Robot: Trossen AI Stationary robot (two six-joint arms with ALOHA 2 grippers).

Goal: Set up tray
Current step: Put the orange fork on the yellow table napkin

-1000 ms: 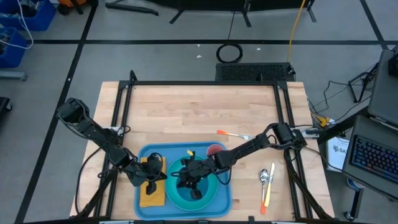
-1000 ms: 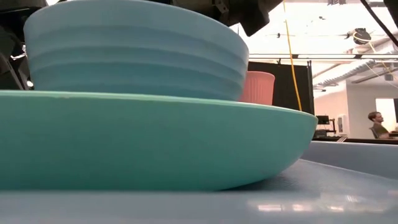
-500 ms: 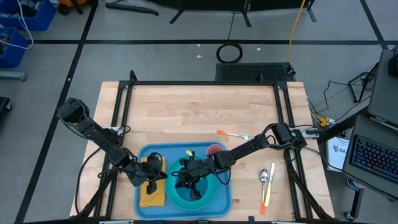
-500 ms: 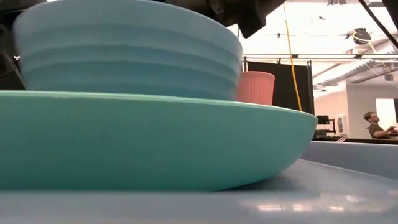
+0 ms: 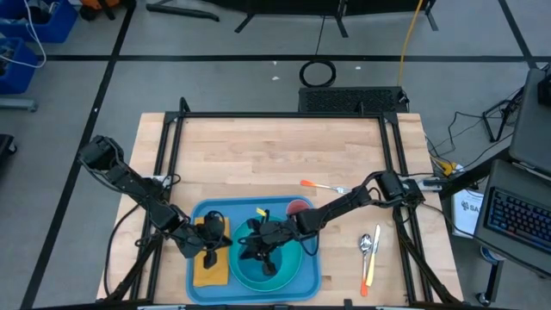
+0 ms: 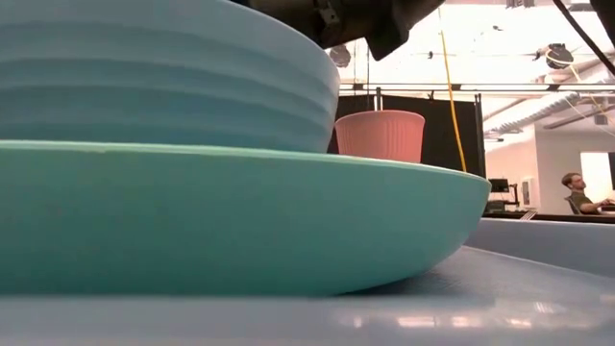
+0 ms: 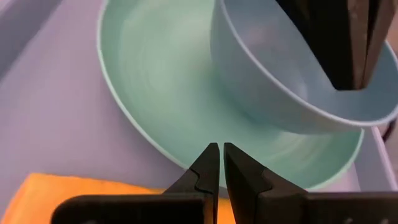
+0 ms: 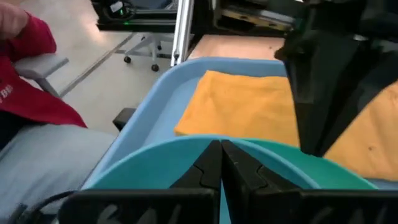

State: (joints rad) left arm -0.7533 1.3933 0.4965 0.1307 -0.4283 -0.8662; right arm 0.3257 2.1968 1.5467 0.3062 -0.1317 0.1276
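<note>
- Tray [image 5: 196,215] is lying at the table's [image 5: 258,155] near edge, under both grippers, carrying the plate [image 5: 293,269], the bowl [image 6: 163,86], the napkin [image 5: 209,269] and the cup [image 5: 297,207].
- Right gripper [image 5: 260,245] is hanging over the plate's middle, its fingers [image 8: 211,163] pressed together; in the left wrist view they are reaching down into the bowl at its rim, and whether they are pinching that rim I cannot tell.
- Bowl is sitting on the plate directly below this gripper, pale blue and ribbed, and in the low view it is filling the frame's left.
- Cup, pink and ribbed, is standing behind the plate, beside the right arm.
- Left gripper [image 5: 209,247] is hovering over the napkin just beside the plate's rim, its fingertips [image 7: 211,163] nearly touching, with only a thin slit between them and nothing in it.
- Napkin, orange, is lying flat on the tray under the left gripper.
- Fork [image 5: 320,186] is lying on bare wood beyond the right arm; the spoon [image 5: 366,244] and knife [image 5: 372,263] are lying outside the tray, on the near side of that arm.
- Person [image 6: 581,192] is sitting far back in the room; a red sleeve [image 8: 28,68] is showing past the tray's edge.
</note>
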